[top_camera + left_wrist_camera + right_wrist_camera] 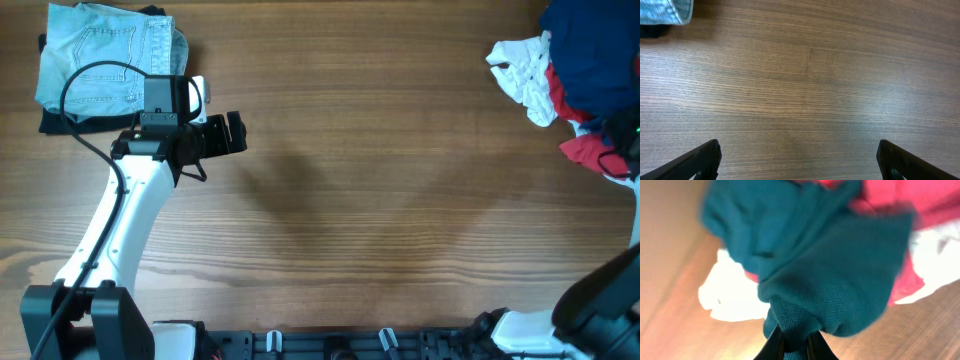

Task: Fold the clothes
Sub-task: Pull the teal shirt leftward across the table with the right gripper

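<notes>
Overhead: the large soft dark blue shirt (595, 45) sits in the 2 o'clock corner, cut off by the top and right edges. It's bunched in a pile, with a crumpled white cloth (522, 75) at its 9 o'clock and a red cloth (588, 150) at its 6 o'clock. Folded light-blue denim jeans (105, 60) lie in the 10 o'clock corner on a black cloth (60, 122); only the black cloth's edge shows. The left gripper (228, 133) is just off the jeans' 4 o'clock corner, pointing toward 3 o'clock. From there to the pile we have a wide open stretch of brown wood-grain table (400, 200). The right arm (605, 290) enters at 5 o'clock and runs off the right edge; we can't make out its gripper here.

Left wrist: the fingertips (705, 157) are spread wide with nothing between them. Only the tips show, at 7 and 5 o'clock. It's open wood below, and a jeans corner at 11 o'clock is cropped by the frame.

Right wrist: the right gripper (794, 344) is closed at 6 o'clock, pinching a fold of the shirt. The cloth reads teal here and is blurred. It fills the centre and covers most of the red cloth (1 o'clock) and the white cloth (8 and 3 o'clock). Table strips show at 9 and 5 o'clock. We can't tell which part of the shirt is pinched.
</notes>
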